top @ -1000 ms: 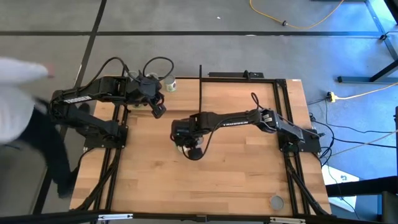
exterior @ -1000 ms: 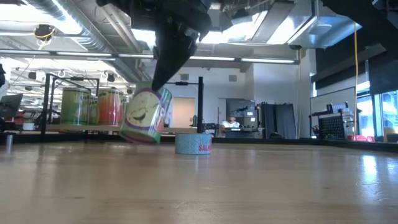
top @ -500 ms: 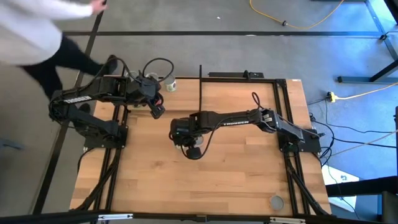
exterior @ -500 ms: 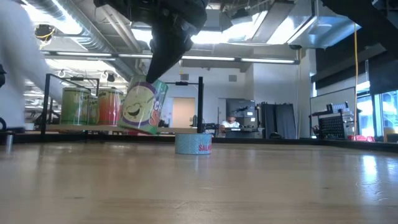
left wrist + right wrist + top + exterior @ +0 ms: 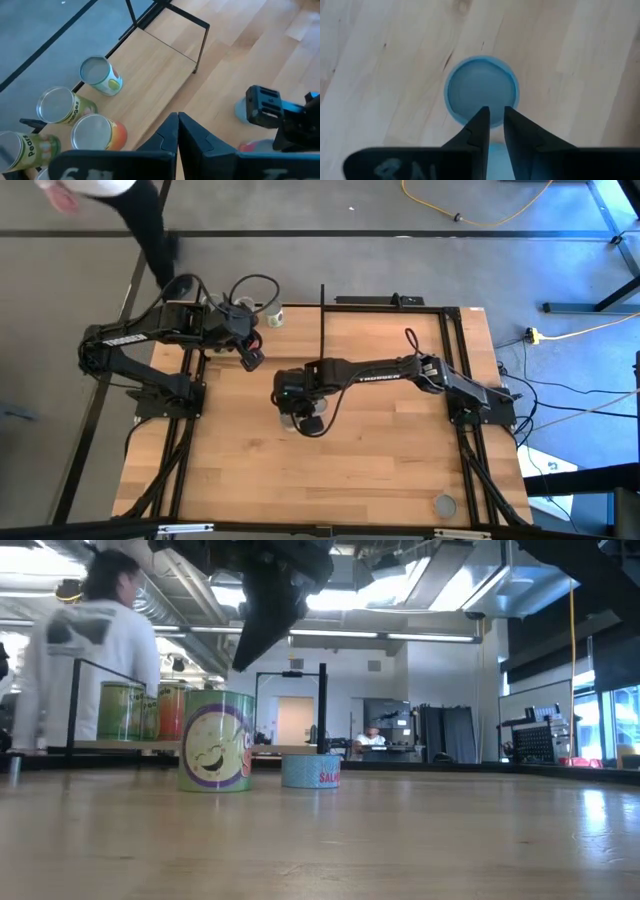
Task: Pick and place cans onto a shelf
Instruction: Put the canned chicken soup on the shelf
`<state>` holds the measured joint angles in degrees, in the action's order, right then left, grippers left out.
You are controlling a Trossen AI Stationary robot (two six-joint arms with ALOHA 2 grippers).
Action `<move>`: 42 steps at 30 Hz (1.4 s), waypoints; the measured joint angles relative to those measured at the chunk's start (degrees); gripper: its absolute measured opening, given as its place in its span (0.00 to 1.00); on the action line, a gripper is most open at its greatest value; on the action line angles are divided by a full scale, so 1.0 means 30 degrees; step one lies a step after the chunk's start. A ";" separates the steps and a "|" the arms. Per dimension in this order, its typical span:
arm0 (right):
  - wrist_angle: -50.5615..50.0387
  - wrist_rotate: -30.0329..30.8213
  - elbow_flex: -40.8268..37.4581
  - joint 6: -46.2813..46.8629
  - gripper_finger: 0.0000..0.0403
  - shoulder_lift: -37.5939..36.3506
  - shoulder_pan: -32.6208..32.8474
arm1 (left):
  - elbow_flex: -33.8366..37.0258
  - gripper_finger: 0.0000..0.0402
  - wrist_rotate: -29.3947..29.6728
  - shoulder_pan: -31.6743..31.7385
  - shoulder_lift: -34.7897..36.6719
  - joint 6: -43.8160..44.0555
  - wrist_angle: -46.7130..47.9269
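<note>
Our right gripper (image 5: 493,111) hung over the middle of the table (image 5: 420,840). Its fingers (image 5: 479,126) stood a narrow gap apart and held nothing. Straight below them we saw the round top of a can (image 5: 480,92). From table height, a green can with a purple label (image 5: 215,740) stood upright on the wood. The dark gripper was above it and clear of it. Just beside that can lay a flat blue tin (image 5: 311,770).

The left gripper (image 5: 177,116) waited near the far left corner, its fingers pressed together and empty. It looked down on the shelf (image 5: 165,55), where five cans showed grouped at one end, the fifth only partly in view. One had a pale label (image 5: 100,75), one a green label (image 5: 62,105), one an orange label (image 5: 97,132), and one was marked Pears (image 5: 25,150).

One more silvery can (image 5: 444,504) sat alone by the near right corner. A person in white (image 5: 90,650) stood beyond the shelf.
</note>
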<state>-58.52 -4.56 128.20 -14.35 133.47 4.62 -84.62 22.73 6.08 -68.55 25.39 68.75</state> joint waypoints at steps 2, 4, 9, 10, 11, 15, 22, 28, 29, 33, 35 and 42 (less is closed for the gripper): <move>-0.0776 0.0011 0.0829 -0.0263 0.15 0.0000 0.0000 | 0.0000 0.00 -0.0640 0.0003 0.0000 -0.0091 0.0028; -0.1977 0.0006 0.2137 -0.0337 0.15 -0.0076 0.0000 | 0.0000 0.00 -0.1995 0.0003 0.0000 -0.0097 0.0221; -0.2218 -0.0023 0.1582 -0.0384 0.15 -0.2233 0.0005 | 0.0000 0.00 -0.5111 -0.0097 0.0000 -0.0148 0.0894; -0.2543 -0.0024 0.1685 -0.0384 0.15 -0.2551 0.0004 | 0.0005 0.00 -0.5601 -0.0264 0.0000 -0.0148 0.1005; -0.2540 -0.0027 0.1757 -0.0384 0.15 -0.2897 0.0020 | 0.0051 0.00 -0.6083 -0.0483 0.0000 -0.0148 0.0961; -0.3275 -0.0013 0.2246 -0.0392 0.15 -0.4124 0.0295 | 0.0323 0.00 -0.7506 -0.1423 -0.0022 -0.0671 0.0867; -0.3482 0.0030 0.2268 -0.0297 0.15 -0.6997 0.1074 | 0.0996 0.01 -0.8658 -0.3112 -0.0022 -0.0549 -0.0575; -0.3991 0.2067 0.2268 0.0855 0.15 -0.9144 0.1471 | 0.1880 0.08 -1.0326 -0.3282 -0.0134 -0.0648 -0.1874; -0.4299 0.2558 0.2268 0.1138 0.15 -0.9464 0.1472 | 0.2145 0.09 -1.0434 -0.3363 -0.0168 -0.0651 -0.1983; -0.5303 0.4419 0.2268 0.2175 0.15 -1.0505 0.1443 | 0.3556 0.11 -1.0252 -0.3848 -0.0341 -0.1613 -0.3103; -0.5795 0.5307 0.2268 0.2229 0.15 -1.1013 0.1443 | 0.4365 0.11 -1.0099 -0.4167 -0.0488 -0.3471 -0.3667; -0.7347 0.7200 0.2268 0.2401 0.15 -1.2133 0.1402 | 0.6397 0.10 -0.9046 -0.5952 -0.1247 -0.8681 -0.9292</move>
<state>-80.56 17.04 135.00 -7.15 97.07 8.83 -65.43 -4.41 -11.78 -72.29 -0.65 40.87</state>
